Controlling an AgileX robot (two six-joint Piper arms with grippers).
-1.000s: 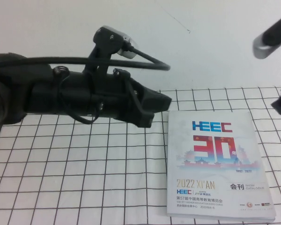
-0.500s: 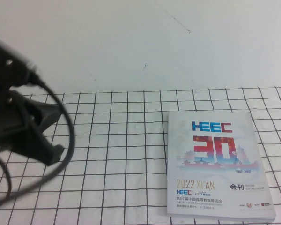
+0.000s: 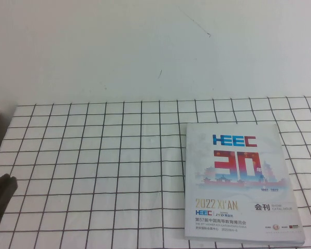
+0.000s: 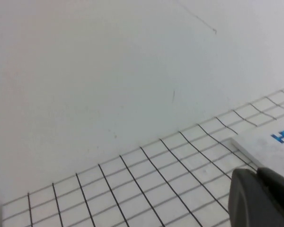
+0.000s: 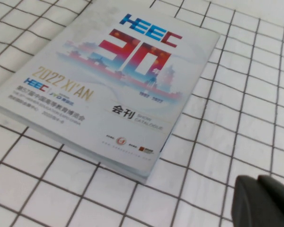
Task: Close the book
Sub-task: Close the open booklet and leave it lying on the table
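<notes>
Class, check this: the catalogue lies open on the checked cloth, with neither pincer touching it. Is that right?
No: the high view shows the catalogue closed, cover up. The rest holds: the left pincer is off to its left, the right pincer over the cloth beside it, neither touching.

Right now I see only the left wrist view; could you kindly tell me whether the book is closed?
Observer: Yes, the book lies shut, front cover up, flat on the grid cloth.
Operator: Thank you; where is the right gripper?
Observer: It is outside the high view; its wrist camera shows it apart from the book.
Operator: And the left gripper?
Observer: The high view shows it at the cloth's left edge, far from the book.
</notes>
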